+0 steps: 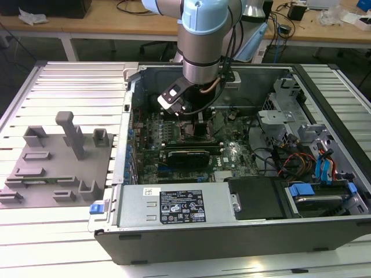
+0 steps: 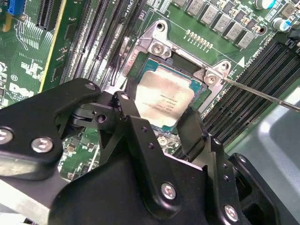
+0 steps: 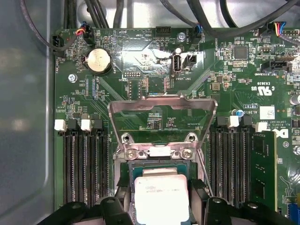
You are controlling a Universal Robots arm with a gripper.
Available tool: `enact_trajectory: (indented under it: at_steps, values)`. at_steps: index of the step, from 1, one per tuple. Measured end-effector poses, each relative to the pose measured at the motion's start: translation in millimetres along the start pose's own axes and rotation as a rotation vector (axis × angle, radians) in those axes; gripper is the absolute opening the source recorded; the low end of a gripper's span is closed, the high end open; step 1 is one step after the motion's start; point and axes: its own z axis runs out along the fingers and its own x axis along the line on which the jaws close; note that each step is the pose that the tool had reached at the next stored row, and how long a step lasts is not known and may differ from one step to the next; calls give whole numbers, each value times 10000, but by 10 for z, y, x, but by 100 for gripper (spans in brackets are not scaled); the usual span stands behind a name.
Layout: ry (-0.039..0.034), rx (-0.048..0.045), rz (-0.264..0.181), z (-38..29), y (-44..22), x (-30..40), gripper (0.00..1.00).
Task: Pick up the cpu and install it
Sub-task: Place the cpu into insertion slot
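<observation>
Installing is the step in hand; the tool (image 2: 161, 116) clasps the cpu (image 2: 164, 96) by two edges at the open socket (image 2: 157, 47) — seating calls for a square, gentle drop.

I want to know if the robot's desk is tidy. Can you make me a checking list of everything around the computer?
Surface: slatted silver metal table carrying an open grey computer case.
Job's things: small square silvery-topped cpu is at the metal-framed socket on the green motherboard; the socket's hinged metal plate stands raised.
Clutter: grey plastic fixture tray on the table, at the exterior view's left.
Gripper: black gripper sits astride the cpu; its grip cannot be told.
Cables: black cables run along the motherboard's edge; red and orange wires inside the case.
Surroundings: wooden workbenches behind, with small items.
</observation>
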Motion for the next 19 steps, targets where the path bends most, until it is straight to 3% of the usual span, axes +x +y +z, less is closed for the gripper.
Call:
enact_trajectory:
  at_steps: [6, 8, 19]
  values:
    - [3, -2, 0, -26, 2, 1, 62]
    - [1, 0, 0, -28, 1, 0, 53]
    - [-5, 0, 123, -29, 20, 1, 53]
